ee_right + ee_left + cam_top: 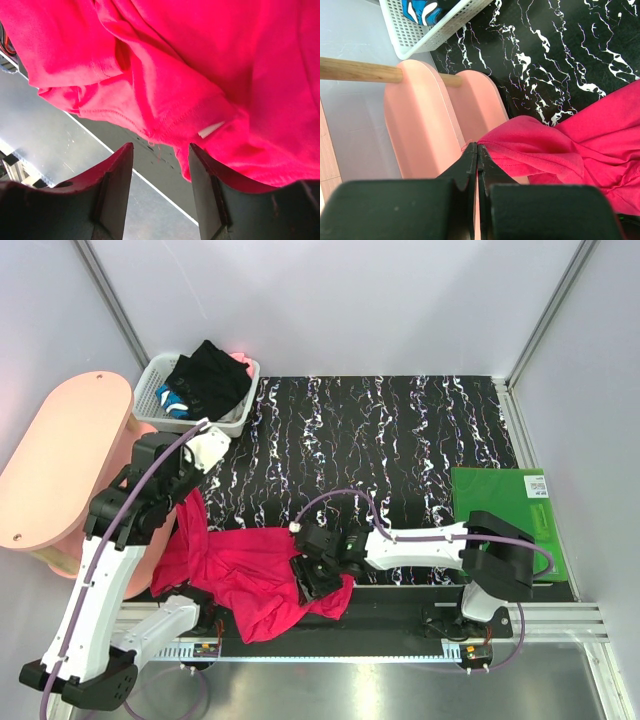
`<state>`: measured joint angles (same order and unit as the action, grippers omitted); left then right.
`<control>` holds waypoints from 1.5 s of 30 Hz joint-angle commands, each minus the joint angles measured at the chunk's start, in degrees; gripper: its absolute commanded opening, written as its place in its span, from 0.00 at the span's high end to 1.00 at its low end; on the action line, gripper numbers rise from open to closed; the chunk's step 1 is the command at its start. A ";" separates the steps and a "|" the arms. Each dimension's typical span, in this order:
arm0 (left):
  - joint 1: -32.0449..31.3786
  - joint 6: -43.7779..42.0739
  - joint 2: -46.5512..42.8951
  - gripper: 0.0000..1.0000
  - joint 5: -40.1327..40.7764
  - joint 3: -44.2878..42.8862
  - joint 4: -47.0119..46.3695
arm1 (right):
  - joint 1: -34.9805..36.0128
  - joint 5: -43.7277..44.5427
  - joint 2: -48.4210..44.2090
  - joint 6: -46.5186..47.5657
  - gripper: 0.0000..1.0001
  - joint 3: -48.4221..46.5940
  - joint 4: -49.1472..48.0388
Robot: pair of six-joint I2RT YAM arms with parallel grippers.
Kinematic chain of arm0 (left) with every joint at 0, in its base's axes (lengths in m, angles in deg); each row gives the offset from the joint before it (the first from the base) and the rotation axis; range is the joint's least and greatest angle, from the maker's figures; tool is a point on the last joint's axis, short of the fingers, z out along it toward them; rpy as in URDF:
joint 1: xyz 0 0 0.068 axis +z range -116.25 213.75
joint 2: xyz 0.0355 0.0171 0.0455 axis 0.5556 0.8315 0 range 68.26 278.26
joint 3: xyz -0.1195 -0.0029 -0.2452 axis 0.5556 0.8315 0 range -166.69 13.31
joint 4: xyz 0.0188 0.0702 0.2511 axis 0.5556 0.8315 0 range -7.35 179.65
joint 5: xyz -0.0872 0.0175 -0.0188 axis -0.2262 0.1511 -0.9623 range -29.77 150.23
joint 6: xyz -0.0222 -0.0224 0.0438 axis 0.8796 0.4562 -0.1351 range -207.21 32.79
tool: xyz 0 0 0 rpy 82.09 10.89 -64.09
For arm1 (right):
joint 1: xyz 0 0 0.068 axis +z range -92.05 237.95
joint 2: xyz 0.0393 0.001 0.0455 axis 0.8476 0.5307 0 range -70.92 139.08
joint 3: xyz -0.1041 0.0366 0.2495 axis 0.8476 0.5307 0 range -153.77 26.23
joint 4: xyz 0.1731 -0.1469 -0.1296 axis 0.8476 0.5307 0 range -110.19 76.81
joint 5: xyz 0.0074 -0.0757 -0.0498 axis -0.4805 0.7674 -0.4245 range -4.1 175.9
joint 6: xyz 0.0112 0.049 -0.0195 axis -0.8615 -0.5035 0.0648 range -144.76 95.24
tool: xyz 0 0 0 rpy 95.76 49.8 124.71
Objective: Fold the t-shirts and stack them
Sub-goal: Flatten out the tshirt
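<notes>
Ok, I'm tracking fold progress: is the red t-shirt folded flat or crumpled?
Crumpled: the red t-shirt lies bunched in loose wrinkles, one edge pinched by the left fingers.

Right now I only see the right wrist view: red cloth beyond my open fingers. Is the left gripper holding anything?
Observer: Yes, the left gripper is shut on an edge of the red t-shirt, at the table's left side.
Operator: Where's the black one?
Observer: The black t-shirt lies in the white basket at the far left corner.
Operator: Anything to my right?
Observer: A green mat lies flat at the table's right edge, apart from the shirt.
</notes>
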<state>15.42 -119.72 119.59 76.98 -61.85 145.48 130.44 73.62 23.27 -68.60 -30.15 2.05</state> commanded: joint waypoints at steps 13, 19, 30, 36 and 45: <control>-0.22 -0.80 -2.37 1.00 1.44 -0.08 -2.97 | 0.20 -1.44 4.42 -0.46 0.61 -3.65 -3.17; -0.22 -0.97 -2.64 1.00 1.97 -0.61 -2.80 | 0.20 -2.40 7.14 -0.20 0.65 -4.79 -4.31; -0.22 -2.12 -1.68 1.00 4.77 -2.27 -3.67 | -3.92 7.76 -6.37 5.77 1.00 -14.97 11.92; -0.22 0.17 2.01 1.00 7.59 -16.05 -4.47 | -8.76 18.93 -21.14 9.99 1.00 -31.84 31.09; -0.22 3.07 3.25 1.00 -0.39 -40.56 8.68 | -9.38 28.18 -34.42 6.05 1.00 -43.46 48.24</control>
<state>15.42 -118.94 123.43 81.42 -92.56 147.44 120.91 95.70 -9.01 -60.73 -72.64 38.29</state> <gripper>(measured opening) 0.005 0.014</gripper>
